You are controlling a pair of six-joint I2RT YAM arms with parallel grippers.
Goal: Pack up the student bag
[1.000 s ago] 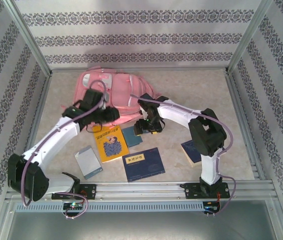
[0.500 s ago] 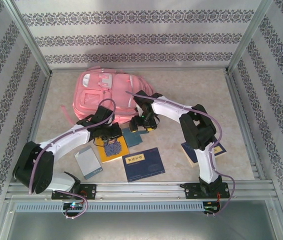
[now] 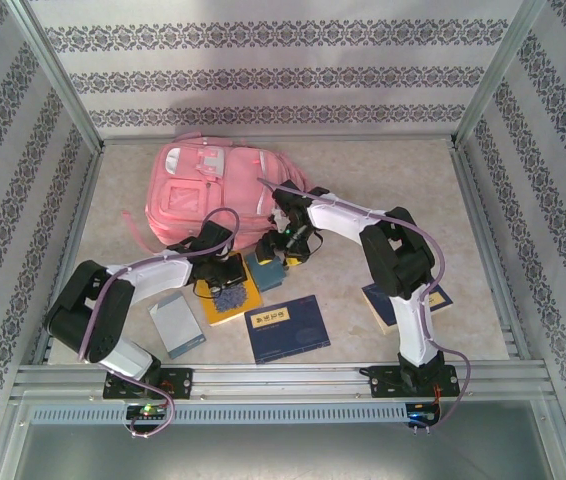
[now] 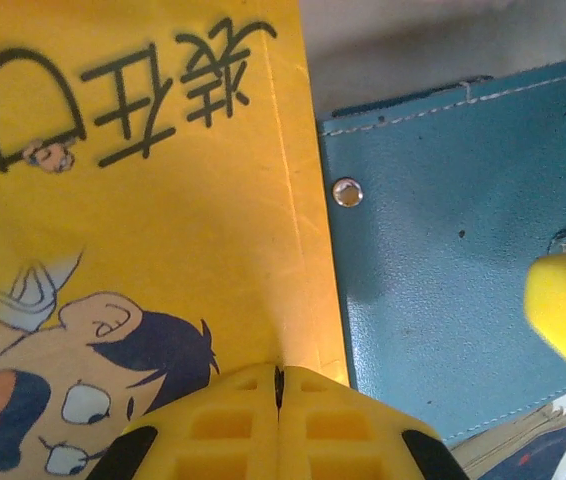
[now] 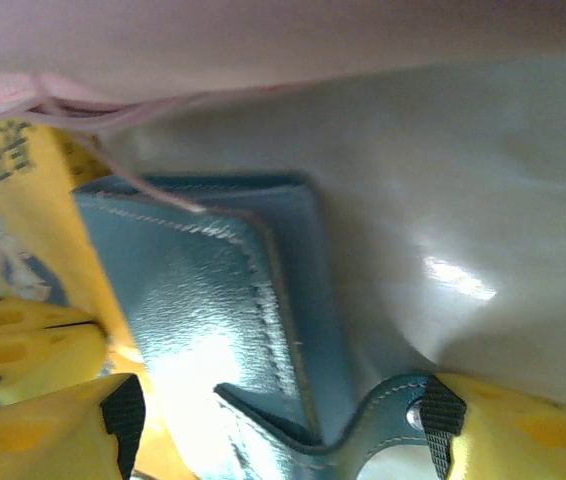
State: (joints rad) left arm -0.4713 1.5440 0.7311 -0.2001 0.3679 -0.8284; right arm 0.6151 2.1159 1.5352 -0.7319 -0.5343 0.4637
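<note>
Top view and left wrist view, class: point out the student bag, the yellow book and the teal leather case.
student bag [image 3: 195,185], top view, front pocket panel.
yellow book [image 4: 163,210], left wrist view, plain cover below the title.
teal leather case [image 4: 443,270], left wrist view, flat face beside the rivet.

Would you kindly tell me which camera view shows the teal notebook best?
The left wrist view: the teal notebook is sharp there, with stitching and snap visible. The right wrist view shows it blurred; the top view shows it small and partly covered.
</note>
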